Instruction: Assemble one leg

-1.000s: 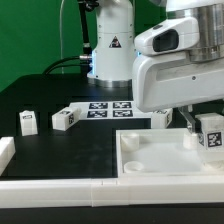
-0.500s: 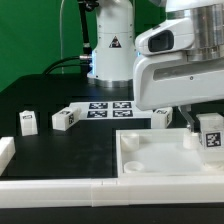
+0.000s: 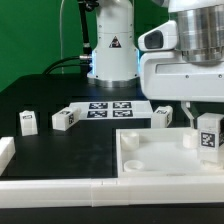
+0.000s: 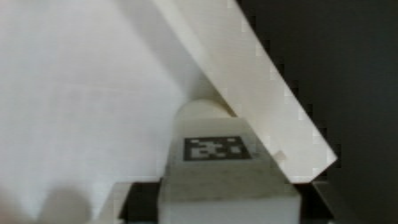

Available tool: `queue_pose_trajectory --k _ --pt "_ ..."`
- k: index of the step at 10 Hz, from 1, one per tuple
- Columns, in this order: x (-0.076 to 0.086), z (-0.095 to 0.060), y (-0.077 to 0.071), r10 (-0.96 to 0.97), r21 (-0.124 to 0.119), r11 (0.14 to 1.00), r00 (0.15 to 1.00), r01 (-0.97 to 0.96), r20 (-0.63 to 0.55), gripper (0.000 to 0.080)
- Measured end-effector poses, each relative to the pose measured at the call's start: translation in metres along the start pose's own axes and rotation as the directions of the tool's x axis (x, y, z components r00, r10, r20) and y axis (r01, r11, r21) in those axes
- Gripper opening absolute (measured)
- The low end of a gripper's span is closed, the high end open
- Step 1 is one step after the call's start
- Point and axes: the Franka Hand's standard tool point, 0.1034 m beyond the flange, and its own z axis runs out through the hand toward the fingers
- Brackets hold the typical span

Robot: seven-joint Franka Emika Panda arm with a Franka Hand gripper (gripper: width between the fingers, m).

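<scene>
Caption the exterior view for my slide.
Gripper holds the tagged leg at the white tray-like part; other tagged blocks lie near the marker board.

black table (image 3: 70,150) | marker board (image 3: 108,107) | tray (image 3: 160,166) | small tagged blocks (image 3: 28,122)

In the upper middle of the exterior view, the arm's base (image 3: 120,65) is showing as a glossy white column wearing a black sticker (image 3: 113,42) with a warning triangle. A blue light (image 3: 95,70) is glowing low on its left side, and thin dark cables (image 3: 60,25) are trailing down beside it. At the upper right, the wrist (image 3: 190,35) is showing rounded white shells with a dark grey oval cap (image 3: 152,40), and the gripper (image 3: 205,125) is showing a boxy white body with a dark finger (image 3: 188,117) beneath.
</scene>
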Motion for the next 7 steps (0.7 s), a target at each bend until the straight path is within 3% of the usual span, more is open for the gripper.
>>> queue_pose_trajectory --k 3,4,5,6,7 --pt "-0.0004 0.0003 -0.0025 0.310 0.011 0.951 0.951 -0.310 -0.005 0.0291" --pt "-0.0011 0.0007 -0.0026 0.317 0.013 0.948 0.948 -0.317 -0.001 0.0372" --pt "-0.0015 0.0009 -0.0027 0.281 0.012 0.960 0.960 -0.281 -0.001 0.0372" --pt "-0.0018 0.0011 -0.0027 0.254 0.012 0.967 0.967 -0.254 0.000 0.0531" --pt "-0.0020 0.0019 -0.0027 0.217 0.014 0.976 0.976 -0.217 0.001 0.0623"
